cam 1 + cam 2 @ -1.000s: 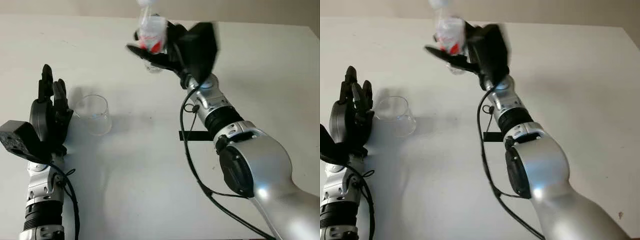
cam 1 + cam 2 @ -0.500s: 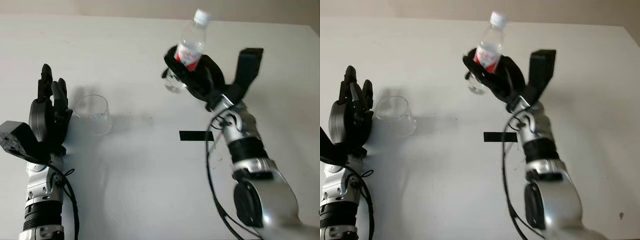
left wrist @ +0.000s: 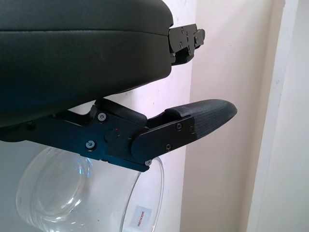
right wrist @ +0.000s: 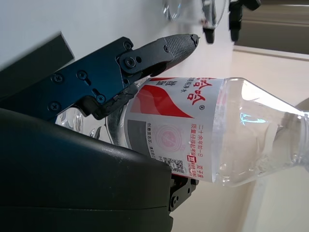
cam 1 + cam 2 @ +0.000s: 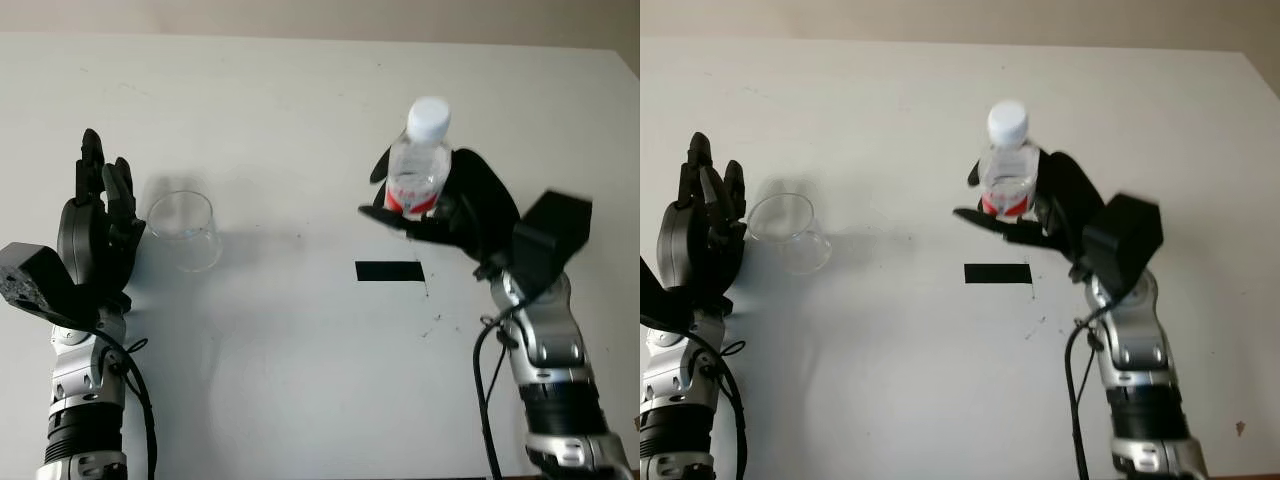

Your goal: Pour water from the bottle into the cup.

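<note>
Right wrist view shows the right hand (image 5: pixel 455 205) clenched around the red-labelled bottle (image 5: pixel 418 165), upright and capped above the table (image 5: pixel 300 380) toward its right edge, likely so nothing spills. The clear cup (image 5: pixel 186 229) stands well apart, near the left edge, the released left hand (image 5: pixel 95 235) just beside it, perhaps to steady it.

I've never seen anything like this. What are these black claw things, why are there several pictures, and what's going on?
They are a humanoid robot's two three-finger hands. The two wide pictures come from cameras in its head, looking down at a white table; the two close-ups come from a camera at each wrist. The right hand grips a capped water bottle with a red label, upright. The left hand is open, beside a clear cup standing on the table. A strip of black tape lies between them.
</note>
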`<action>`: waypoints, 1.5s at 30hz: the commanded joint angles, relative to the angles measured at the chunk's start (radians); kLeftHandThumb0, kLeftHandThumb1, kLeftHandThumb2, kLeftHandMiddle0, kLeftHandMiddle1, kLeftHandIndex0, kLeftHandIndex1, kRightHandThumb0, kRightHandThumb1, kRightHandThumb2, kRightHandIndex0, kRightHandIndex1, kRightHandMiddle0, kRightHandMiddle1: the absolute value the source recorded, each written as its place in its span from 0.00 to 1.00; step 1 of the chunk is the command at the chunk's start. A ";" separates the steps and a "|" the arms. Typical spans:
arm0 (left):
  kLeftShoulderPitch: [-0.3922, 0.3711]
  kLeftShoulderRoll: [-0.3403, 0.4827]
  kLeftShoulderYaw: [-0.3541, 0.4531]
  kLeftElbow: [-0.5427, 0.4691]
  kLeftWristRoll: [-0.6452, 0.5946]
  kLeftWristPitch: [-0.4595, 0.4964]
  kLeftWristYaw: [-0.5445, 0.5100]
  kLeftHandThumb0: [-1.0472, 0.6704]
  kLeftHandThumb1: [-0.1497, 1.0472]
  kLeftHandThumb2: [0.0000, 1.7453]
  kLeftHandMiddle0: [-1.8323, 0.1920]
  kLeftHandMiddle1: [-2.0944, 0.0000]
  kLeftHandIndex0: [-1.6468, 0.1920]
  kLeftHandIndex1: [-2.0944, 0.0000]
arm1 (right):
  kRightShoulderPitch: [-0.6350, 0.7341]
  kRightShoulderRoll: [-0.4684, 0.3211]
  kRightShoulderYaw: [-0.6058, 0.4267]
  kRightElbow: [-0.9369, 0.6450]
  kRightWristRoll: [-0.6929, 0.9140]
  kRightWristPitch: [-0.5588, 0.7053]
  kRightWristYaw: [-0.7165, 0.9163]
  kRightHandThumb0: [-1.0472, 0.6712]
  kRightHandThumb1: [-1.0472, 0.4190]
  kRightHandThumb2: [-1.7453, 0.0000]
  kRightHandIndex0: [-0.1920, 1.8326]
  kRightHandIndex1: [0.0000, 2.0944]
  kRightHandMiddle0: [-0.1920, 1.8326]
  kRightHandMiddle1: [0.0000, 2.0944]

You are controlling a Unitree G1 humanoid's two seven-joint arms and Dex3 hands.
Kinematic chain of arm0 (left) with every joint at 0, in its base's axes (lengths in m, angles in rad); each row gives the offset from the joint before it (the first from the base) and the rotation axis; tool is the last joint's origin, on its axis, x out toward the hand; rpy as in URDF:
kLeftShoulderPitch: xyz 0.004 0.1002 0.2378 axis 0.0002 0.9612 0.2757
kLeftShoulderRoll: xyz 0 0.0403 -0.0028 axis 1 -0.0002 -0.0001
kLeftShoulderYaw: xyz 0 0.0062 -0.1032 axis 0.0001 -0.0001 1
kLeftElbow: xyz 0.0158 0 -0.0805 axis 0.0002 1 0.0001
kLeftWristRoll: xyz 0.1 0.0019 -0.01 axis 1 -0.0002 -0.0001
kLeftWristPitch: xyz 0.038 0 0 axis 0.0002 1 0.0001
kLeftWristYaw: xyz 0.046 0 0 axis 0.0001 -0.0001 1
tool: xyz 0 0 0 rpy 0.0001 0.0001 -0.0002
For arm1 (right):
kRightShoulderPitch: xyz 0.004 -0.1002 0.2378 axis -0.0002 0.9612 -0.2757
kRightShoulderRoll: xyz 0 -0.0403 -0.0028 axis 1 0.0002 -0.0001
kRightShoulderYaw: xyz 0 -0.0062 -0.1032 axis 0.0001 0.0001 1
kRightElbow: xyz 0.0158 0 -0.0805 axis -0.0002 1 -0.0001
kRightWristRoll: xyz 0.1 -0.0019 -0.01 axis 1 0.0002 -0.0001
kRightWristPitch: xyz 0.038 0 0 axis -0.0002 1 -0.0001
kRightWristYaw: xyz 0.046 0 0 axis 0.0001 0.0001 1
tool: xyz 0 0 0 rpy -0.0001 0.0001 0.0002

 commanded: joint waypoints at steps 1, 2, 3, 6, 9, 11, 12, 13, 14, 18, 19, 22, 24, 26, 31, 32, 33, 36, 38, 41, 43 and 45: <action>0.012 0.015 0.010 -0.003 -0.008 -0.008 -0.011 0.22 1.00 0.44 0.95 0.98 0.98 0.97 | 0.030 0.018 0.002 -0.042 0.031 0.036 -0.006 0.49 0.00 0.83 0.55 1.00 0.27 1.00; 0.013 0.017 0.012 -0.002 -0.009 -0.007 -0.013 0.22 1.00 0.44 0.95 0.98 0.98 0.97 | 0.039 0.025 0.003 -0.047 0.039 0.056 -0.012 0.49 0.00 0.83 0.56 1.00 0.24 1.00; 0.013 0.018 0.013 -0.004 -0.009 -0.005 -0.014 0.22 1.00 0.44 0.94 0.97 0.98 0.97 | 0.048 0.032 0.005 -0.051 0.045 0.078 -0.020 0.49 0.00 0.83 0.56 1.00 0.19 1.00; 0.013 0.021 0.016 -0.009 -0.013 0.005 -0.012 0.22 1.00 0.44 0.94 0.97 0.98 0.97 | 0.071 0.045 0.013 -0.053 0.056 0.119 -0.031 0.49 0.00 0.80 0.48 1.00 0.03 1.00; 0.017 0.021 0.018 -0.018 -0.018 0.011 -0.012 0.22 1.00 0.44 0.94 0.97 0.98 0.97 | 0.086 0.054 0.025 -0.039 0.054 0.134 -0.043 0.49 0.00 0.80 0.25 1.00 0.00 1.00; 0.019 0.018 0.019 -0.025 -0.023 0.015 -0.011 0.22 1.00 0.43 0.94 0.97 0.97 0.97 | 0.085 0.065 0.027 -0.027 0.063 0.164 -0.052 0.49 0.00 0.79 0.12 1.00 0.00 1.00; 0.020 0.017 0.019 -0.029 -0.024 0.018 -0.009 0.22 1.00 0.44 0.95 0.97 0.98 0.97 | 0.085 0.072 0.026 -0.023 0.069 0.180 -0.056 0.49 0.00 0.79 0.08 1.00 0.00 1.00; 0.021 0.017 0.019 -0.031 -0.024 0.019 -0.007 0.22 1.00 0.44 0.95 0.97 0.98 0.97 | 0.084 0.079 0.024 -0.019 0.079 0.197 -0.058 0.49 0.00 0.79 0.03 1.00 0.00 1.00; 0.021 0.016 0.018 -0.032 -0.023 0.020 -0.005 0.22 1.00 0.44 0.95 0.97 0.98 0.97 | 0.083 0.085 0.022 -0.015 0.090 0.212 -0.060 0.49 0.00 0.79 0.02 1.00 0.00 1.00; 0.032 0.021 0.012 -0.048 -0.009 0.025 0.001 0.22 1.00 0.45 0.95 0.98 0.98 0.97 | 0.077 0.092 0.022 0.006 0.103 0.255 -0.071 0.48 0.00 0.78 0.00 1.00 0.00 1.00; 0.035 0.022 0.011 -0.053 -0.006 0.028 0.003 0.22 1.00 0.46 0.95 0.98 0.99 0.98 | 0.075 0.091 0.022 0.010 0.101 0.260 -0.076 0.48 0.00 0.78 0.00 1.00 0.00 1.00; 0.040 0.024 0.013 -0.060 -0.008 0.034 -0.001 0.22 1.00 0.46 0.96 0.98 0.99 0.98 | 0.070 0.090 0.020 0.030 0.094 0.259 -0.092 0.48 0.00 0.78 0.00 1.00 0.00 1.00; 0.043 0.024 0.016 -0.064 -0.015 0.037 -0.006 0.22 1.00 0.46 0.96 0.98 0.99 0.98 | 0.067 0.087 0.023 0.048 0.080 0.238 -0.100 0.48 0.00 0.77 0.00 1.00 0.00 1.00; 0.045 0.027 0.016 -0.065 -0.013 0.034 -0.009 0.22 1.00 0.46 0.96 0.98 1.00 0.98 | 0.063 0.082 0.026 0.072 0.061 0.201 -0.104 0.48 0.00 0.77 0.00 1.00 0.00 1.00; 0.046 0.033 0.018 -0.064 -0.014 0.033 -0.016 0.22 1.00 0.47 0.97 0.98 1.00 0.98 | 0.063 0.084 0.023 0.091 0.045 0.173 -0.110 0.47 0.00 0.78 0.00 1.00 0.00 1.00; 0.046 0.033 0.019 -0.063 -0.015 0.032 -0.017 0.22 1.00 0.47 0.97 0.98 1.00 0.98 | 0.063 0.084 0.022 0.093 0.043 0.171 -0.111 0.47 0.00 0.78 0.00 1.00 0.00 1.00; 0.046 0.034 0.020 -0.063 -0.016 0.032 -0.019 0.22 1.00 0.47 0.97 0.98 1.00 0.98 | 0.065 0.084 0.021 0.092 0.042 0.173 -0.114 0.47 0.00 0.78 0.00 1.00 0.00 1.00; 0.047 0.031 0.021 -0.065 -0.015 0.035 -0.015 0.22 1.00 0.46 0.96 0.97 0.99 0.98 | 0.071 0.082 0.022 0.085 0.030 0.177 -0.125 0.46 0.00 0.80 0.00 1.00 0.00 1.00; 0.047 0.031 0.021 -0.068 -0.015 0.039 -0.013 0.22 1.00 0.47 0.97 0.98 0.99 0.98 | 0.080 0.074 0.025 0.077 0.019 0.166 -0.125 0.45 0.00 0.82 0.00 1.00 0.00 1.00; 0.045 0.030 0.021 -0.067 -0.014 0.039 -0.013 0.22 1.00 0.47 0.96 0.97 0.99 0.98 | 0.100 0.063 0.029 0.076 -0.004 0.104 -0.119 0.41 0.01 0.91 0.00 1.00 0.00 1.00; 0.043 0.030 0.020 -0.064 -0.013 0.037 -0.012 0.22 1.00 0.47 0.96 0.97 0.99 0.98 | 0.116 0.063 0.025 0.089 -0.009 0.046 -0.111 0.38 0.03 0.95 0.00 1.00 0.00 1.00; 0.041 0.029 0.020 -0.059 -0.012 0.035 -0.013 0.22 1.00 0.47 0.96 0.97 0.99 0.98 | 0.124 0.057 0.025 0.093 -0.005 0.030 -0.095 0.35 0.04 0.96 0.00 1.00 0.00 1.00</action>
